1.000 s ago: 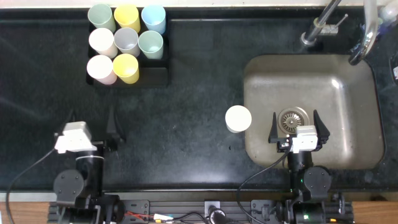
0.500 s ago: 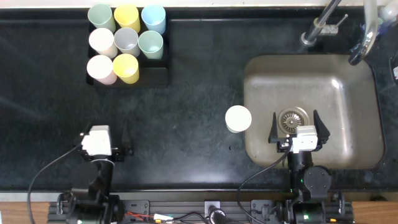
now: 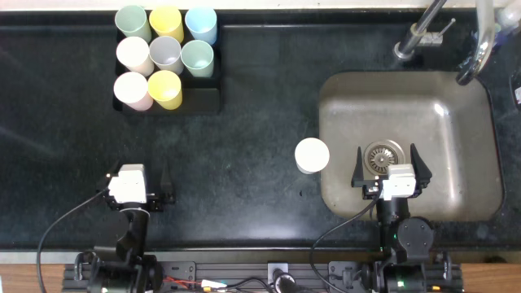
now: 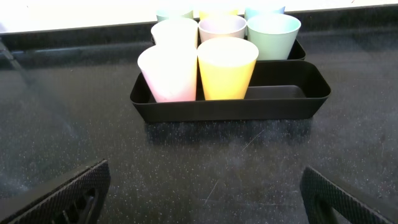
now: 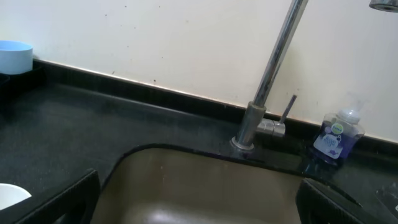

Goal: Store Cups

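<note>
My left gripper [image 3: 138, 173] wears a white, boxy camera block on its wrist, set between two black fingers [image 4: 68, 193] whose inner faces are moulded in a fine cross-hatched grip pattern. My right gripper [image 3: 387, 156], the one over the sink [image 3: 342, 89], is built the same way: white block, black fingers. Behind each wrist sit rounded black joint housings. A thin black cable loops off each arm to the black base rail, where coloured wires show.
</note>
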